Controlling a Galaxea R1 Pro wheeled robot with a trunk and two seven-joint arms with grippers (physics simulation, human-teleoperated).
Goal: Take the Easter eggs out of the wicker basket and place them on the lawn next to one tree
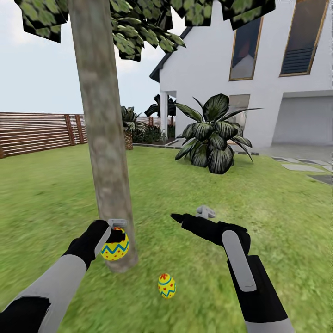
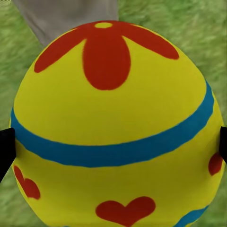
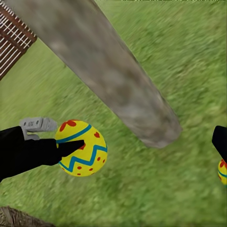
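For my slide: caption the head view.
Left gripper holds an egg beside the tree; another egg lies on the lawn.

White house with tall windows and garage door — broad-leaved dark plant in front; grey paving stones at right.

I'm in a home garden: lawn, a thick tree, slatted wooden fence, broad-leaved plant, and a white house with tall windows and stepping-stone paving.
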